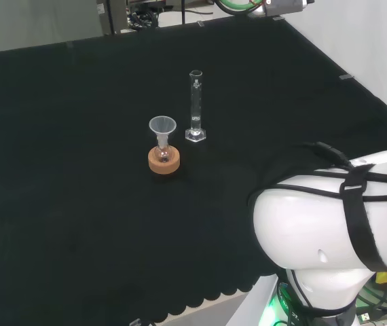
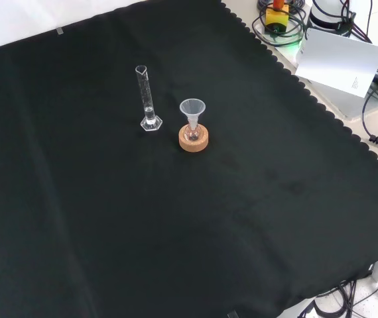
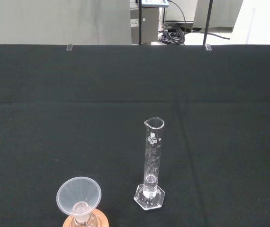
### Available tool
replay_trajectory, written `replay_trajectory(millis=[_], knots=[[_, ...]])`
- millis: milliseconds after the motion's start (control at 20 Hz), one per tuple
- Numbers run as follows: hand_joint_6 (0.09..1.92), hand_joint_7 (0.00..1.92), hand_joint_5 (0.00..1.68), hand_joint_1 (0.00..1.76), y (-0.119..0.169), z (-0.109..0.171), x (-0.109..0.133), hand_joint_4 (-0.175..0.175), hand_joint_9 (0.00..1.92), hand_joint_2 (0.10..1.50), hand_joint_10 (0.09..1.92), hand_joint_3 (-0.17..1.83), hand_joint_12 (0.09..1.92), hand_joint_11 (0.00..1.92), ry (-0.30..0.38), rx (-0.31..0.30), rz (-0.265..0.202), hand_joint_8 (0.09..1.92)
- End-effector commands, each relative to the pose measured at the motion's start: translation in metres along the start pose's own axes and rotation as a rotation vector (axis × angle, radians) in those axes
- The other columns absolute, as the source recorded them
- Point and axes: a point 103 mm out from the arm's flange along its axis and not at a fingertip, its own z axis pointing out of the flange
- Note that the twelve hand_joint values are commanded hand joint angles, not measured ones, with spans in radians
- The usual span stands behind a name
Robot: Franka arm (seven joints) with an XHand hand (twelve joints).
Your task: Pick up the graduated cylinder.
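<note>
White arm link (image 1: pixel 329 224) sits low at the bench's edge; hand's state can't be told.

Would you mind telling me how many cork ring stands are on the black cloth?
1. The cork ring stand sits near the cloth's middle, under a small flask with a funnel, just right of the upright graduated cylinder in the front view. Nothing looks hidden.

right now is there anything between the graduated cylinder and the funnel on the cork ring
Nothing: bare black cloth separates the graduated cylinder from the funnel on its cork ring. The front and head views both show that gap.
</note>
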Motion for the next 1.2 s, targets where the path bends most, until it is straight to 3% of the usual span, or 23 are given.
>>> replay_trajectory(millis=[50,200,650,1200], knots=[[0.22,0.01,0.18,0.08,0.001,0.000,0.000,-0.033,0.11,1.14,0.65,0.54,1.28,0.01,-0.006,-0.007,0.003,0.37],[0.09,0.00,0.23,0.03,0.003,0.002,-0.002,-0.033,0.10,1.23,0.65,0.40,1.32,0.00,-0.001,-0.004,0.002,0.37],[0.09,0.00,0.24,0.03,0.012,0.016,-0.015,-0.033,0.10,1.24,0.65,0.36,1.32,0.00,0.007,0.009,0.031,0.38],[0.09,0.00,0.25,0.04,0.036,0.069,-0.069,-0.035,0.11,1.25,0.65,0.33,1.33,0.00,0.079,0.034,0.121,0.40]])
